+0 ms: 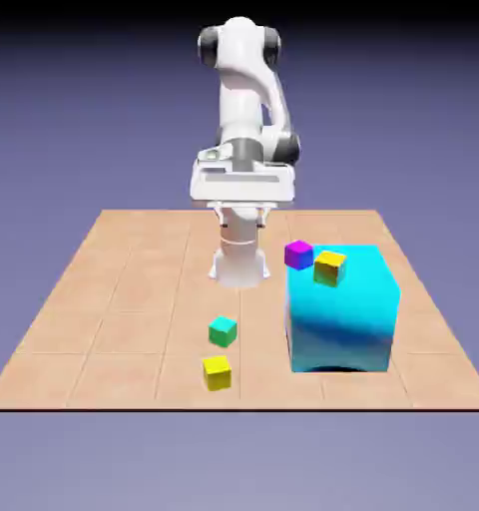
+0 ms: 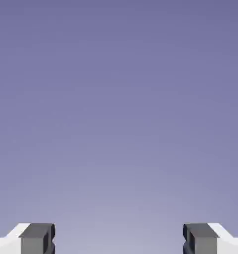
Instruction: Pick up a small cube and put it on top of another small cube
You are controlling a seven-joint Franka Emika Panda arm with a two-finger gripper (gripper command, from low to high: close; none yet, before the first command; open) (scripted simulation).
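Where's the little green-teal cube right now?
In the exterior view, the green-teal cube sits on the tabletop left of the big cyan block, just behind the plain yellow cube.

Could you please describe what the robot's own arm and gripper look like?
The arm is glossy white with rounded segments and dark grey-black joint caps. The gripper has white finger mounts and small, blocky grey tips with darker inner faces; no cables show.

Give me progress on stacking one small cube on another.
Done: no stacking seen; the yellow cube and green-teal cube sit apart on the table.
In hand: nothing; the claw is open, only backdrop between its fingers.
Left: apparently everything: grasp, lift, place.
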